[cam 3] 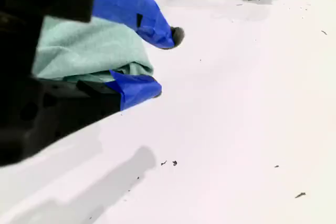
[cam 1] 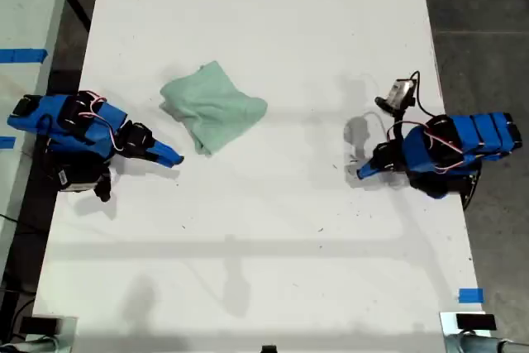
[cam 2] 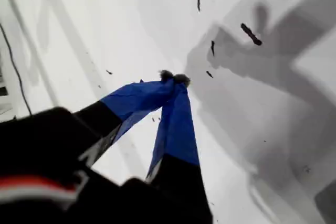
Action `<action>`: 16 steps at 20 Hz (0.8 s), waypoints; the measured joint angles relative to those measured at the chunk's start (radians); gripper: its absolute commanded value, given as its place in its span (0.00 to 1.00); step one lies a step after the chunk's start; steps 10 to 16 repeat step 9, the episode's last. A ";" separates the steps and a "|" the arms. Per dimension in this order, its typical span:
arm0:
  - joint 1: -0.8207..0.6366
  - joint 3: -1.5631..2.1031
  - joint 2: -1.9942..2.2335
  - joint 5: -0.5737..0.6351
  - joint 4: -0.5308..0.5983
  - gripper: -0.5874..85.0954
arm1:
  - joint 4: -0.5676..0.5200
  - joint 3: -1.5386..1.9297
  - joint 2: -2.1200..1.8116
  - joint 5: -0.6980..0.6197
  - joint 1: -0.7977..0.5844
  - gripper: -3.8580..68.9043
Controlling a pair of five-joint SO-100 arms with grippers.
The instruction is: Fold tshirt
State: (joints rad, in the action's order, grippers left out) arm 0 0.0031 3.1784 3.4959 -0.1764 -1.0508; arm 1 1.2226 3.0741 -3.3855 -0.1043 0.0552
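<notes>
The tshirt (cam 1: 213, 107) lies crumpled in a small pale mint-green heap on the white table (cam 1: 264, 270), left of centre in the exterior view. My second gripper (cam 1: 172, 156) hovers above the table just beside its near corner. Its blue-taped fingers stand open, and the tshirt (cam 3: 89, 51) shows through the gap of my second gripper (cam 3: 165, 64) without being pinched. My first gripper (cam 1: 364, 173) sits low at the exterior view's right, far from the cloth. In the first wrist view my first gripper (cam 2: 173, 78) has its tips touching over bare table, holding nothing.
Small dark specks (cam 2: 251, 34) dot the table. A blue tape mark (cam 1: 469, 295) sits near the exterior view's lower right corner. A second pale surface with blue tape (cam 1: 21, 55) borders the exterior view's left; dark floor (cam 1: 483, 6) lies beyond the table's right edge.
</notes>
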 measured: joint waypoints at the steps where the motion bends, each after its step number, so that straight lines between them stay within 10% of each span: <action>1: 0.000 0.000 0.000 0.008 0.000 0.15 | 0.006 0.006 -0.009 0.003 -0.005 0.15; 7: 0.000 0.000 0.000 0.015 -0.009 0.15 | 0.009 0.009 -0.072 -0.615 -0.011 0.12; 16: 0.000 0.000 0.000 0.015 -0.009 0.15 | 0.009 0.009 -0.072 -0.647 -0.011 0.12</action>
